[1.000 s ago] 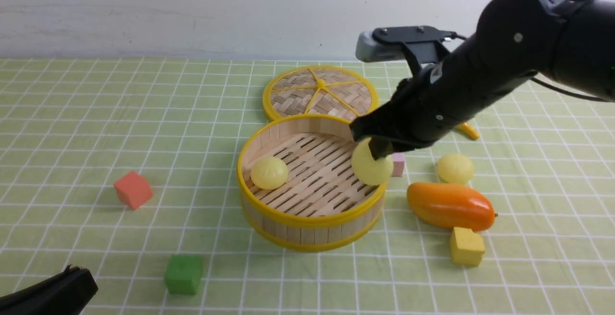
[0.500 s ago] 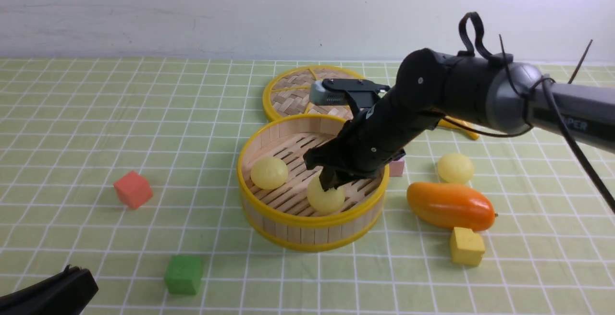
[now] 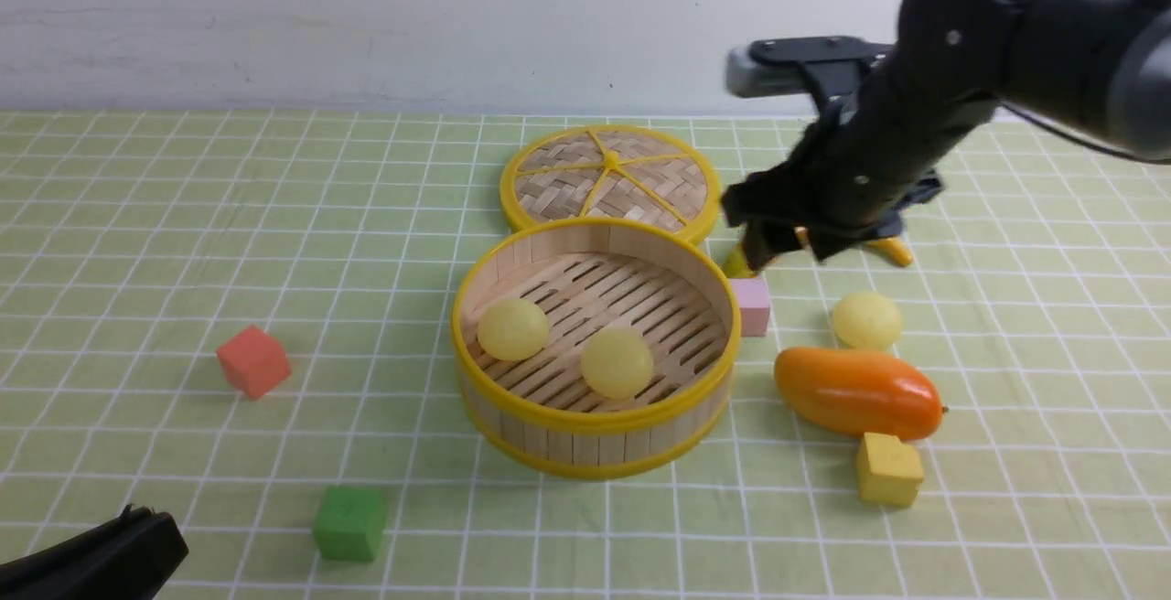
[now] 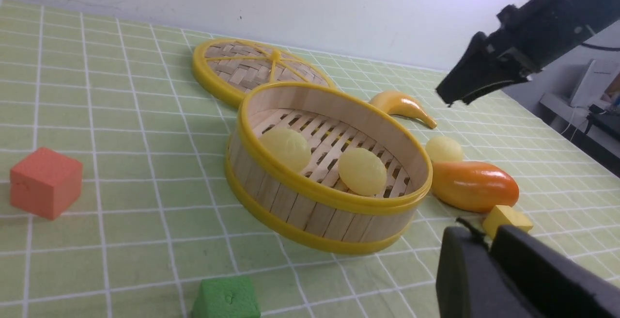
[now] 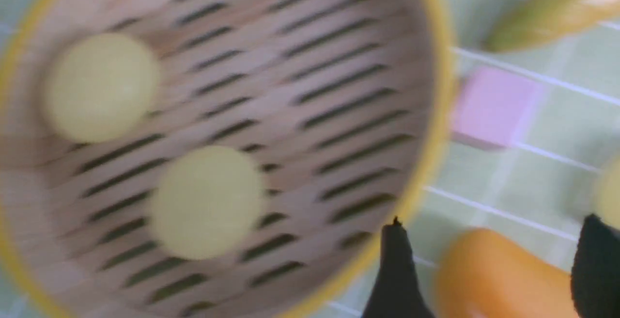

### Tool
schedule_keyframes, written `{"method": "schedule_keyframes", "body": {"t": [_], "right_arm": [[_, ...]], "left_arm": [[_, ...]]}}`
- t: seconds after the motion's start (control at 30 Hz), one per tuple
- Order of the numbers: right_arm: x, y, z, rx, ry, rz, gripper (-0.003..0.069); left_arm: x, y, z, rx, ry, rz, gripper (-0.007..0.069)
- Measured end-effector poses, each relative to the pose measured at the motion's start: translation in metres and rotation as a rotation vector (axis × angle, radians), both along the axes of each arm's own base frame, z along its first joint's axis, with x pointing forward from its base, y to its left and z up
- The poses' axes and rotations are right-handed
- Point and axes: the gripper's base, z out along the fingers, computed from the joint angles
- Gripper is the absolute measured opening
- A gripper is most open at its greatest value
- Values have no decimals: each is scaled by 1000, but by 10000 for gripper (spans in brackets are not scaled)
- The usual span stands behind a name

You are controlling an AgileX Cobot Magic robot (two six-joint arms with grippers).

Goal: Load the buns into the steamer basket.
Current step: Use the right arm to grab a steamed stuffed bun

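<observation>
**Two buns in, one to go**

Two buns (image 3: 513, 328) sit in the steamer basket (image 3: 595, 423). The third bun (image 3: 866, 320) lies outside at its 3 o'clock, beside the mango (image 3: 855, 391). At 2 o'clock the right gripper (image 3: 789, 254) hangs empty, jaws apart. I cannot tell how the left gripper (image 4: 488, 238) stands.

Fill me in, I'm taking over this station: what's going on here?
A robot is loading pale-yellow round buns into the round bamboo steamer basket with yellow rims. Two lie on its slatted floor. The right gripper hangs above the cloth beside the basket, fingers open and empty. The third bun sits outside, next to the orange mango.
</observation>
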Motion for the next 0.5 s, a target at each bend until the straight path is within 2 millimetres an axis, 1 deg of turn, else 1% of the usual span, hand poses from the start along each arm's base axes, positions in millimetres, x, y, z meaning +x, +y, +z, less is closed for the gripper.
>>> {"method": "schedule_keyframes", "body": {"t": [0.03,0.07,0.1,0.13,0.17,0.2,0.23,0.37,0.5], "right_arm": [[5,-18,-8,-35,35,-65,413],[9,-26,-11,-48,42,-90,402],[10,-28,-13,-50,48,-98,394],[17,-41,-22,-55,60,-136,369],[21,-48,-28,-53,64,-156,356],[22,-50,-30,-50,65,-163,351],[29,-58,-39,-36,65,-189,332],[39,-68,-55,7,66,-230,318],[44,-68,-65,44,66,-232,315]], "left_arm": [[0,0,0,0,0,0,74],[0,0,0,0,0,0,74],[0,0,0,0,0,0,74],[0,0,0,0,0,0,76],[0,0,0,0,0,0,77],[0,0,0,0,0,0,78],[0,0,0,0,0,0,79],[0,0,0,0,0,0,83],[0,0,0,0,0,0,88]]}}
